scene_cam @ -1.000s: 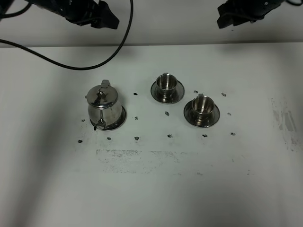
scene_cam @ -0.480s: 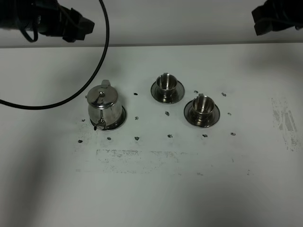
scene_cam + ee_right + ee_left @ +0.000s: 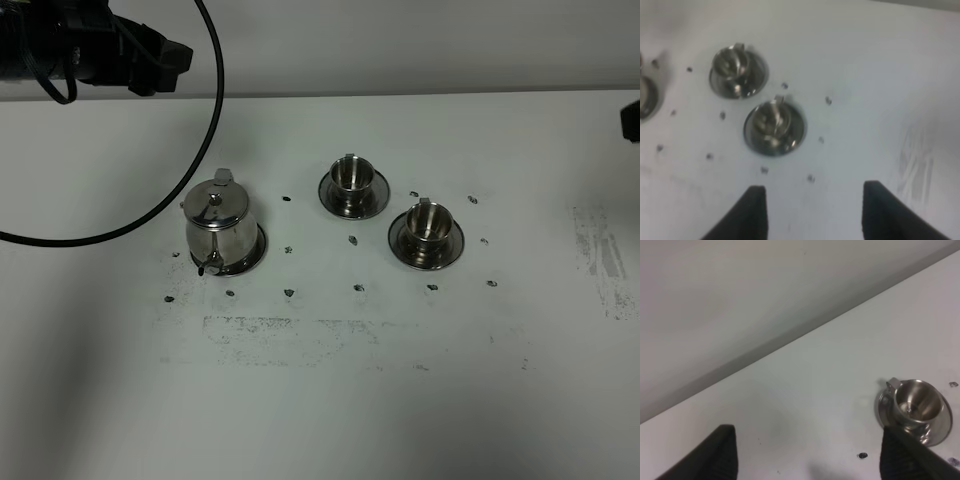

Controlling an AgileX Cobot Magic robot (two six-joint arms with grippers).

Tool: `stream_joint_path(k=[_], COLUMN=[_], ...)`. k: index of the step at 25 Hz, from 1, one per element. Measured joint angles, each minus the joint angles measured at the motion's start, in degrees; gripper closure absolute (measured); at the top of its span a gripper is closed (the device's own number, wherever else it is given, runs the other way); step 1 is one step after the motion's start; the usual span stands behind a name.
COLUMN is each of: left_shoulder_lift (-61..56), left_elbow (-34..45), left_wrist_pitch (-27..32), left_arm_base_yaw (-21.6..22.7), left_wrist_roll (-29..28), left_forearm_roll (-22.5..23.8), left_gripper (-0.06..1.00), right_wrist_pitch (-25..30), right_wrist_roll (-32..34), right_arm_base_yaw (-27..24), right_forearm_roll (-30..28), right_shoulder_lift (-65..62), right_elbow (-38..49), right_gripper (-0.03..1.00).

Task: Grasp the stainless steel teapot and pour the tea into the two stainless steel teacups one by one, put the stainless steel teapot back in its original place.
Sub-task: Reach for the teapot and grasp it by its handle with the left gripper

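White counter [image 3: 320, 400] carried all. Left gripper [image 3: 806, 440] hovered well apart from teapot, jaws wide, empty; right gripper [image 3: 813, 192] only part open, empty. Stainless steel teapot [image 3: 217, 228] stood upright on saucer [image 3: 259, 247], left of left teacup [image 3: 350, 176] and right teacup [image 3: 428, 222], each on own saucer.

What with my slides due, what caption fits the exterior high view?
Lidded steel teapot on its saucer, left of two saucered steel teacups, on a white table dotted with dark marks.
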Motion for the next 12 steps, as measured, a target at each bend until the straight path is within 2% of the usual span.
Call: stream_joint_path(k=[6, 12], left_shoulder_lift=[-0.1, -0.1], left_elbow=[0.0, 0.0], left_wrist_pitch=[0.1, 0.2], left_arm_base_yaw=[0.0, 0.0], left_wrist_roll=[0.0, -0.2], left_forearm_roll=[-0.1, -0.5], left_gripper=[0.36, 0.36], right_wrist_pitch=[4.2, 5.0], right_wrist_roll=[1.4, 5.5], right_arm_base_yaw=[0.0, 0.0], right_forearm_roll=[0.0, -0.5], right_shoulder_lift=[-18.4, -34.0], right_elbow=[12.6, 19.2], right_gripper=[0.55, 0.57])
